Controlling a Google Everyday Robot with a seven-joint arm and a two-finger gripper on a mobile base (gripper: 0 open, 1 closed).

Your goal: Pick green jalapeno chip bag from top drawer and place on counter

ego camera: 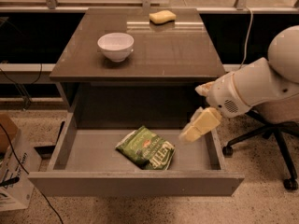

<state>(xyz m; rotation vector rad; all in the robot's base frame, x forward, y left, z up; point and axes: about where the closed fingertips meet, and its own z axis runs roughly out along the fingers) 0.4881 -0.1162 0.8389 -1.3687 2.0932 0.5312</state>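
The green jalapeno chip bag (pixel 145 148) lies flat on the floor of the open top drawer (pixel 93 150), a little right of its middle, with white lettering facing up. My gripper (pixel 192 132) hangs over the right part of the drawer, just right of the bag and a little above it, not touching it. The white arm reaches in from the right. The counter (pixel 168 50) is the glossy grey-brown top of the cabinet above the drawer.
A white bowl (pixel 115 46) stands on the left part of the counter. A yellow sponge (pixel 162 17) lies at its back edge. An office chair base (pixel 275 143) stands to the right, and a cardboard box (pixel 11 171) with cables sits on the floor to the left.
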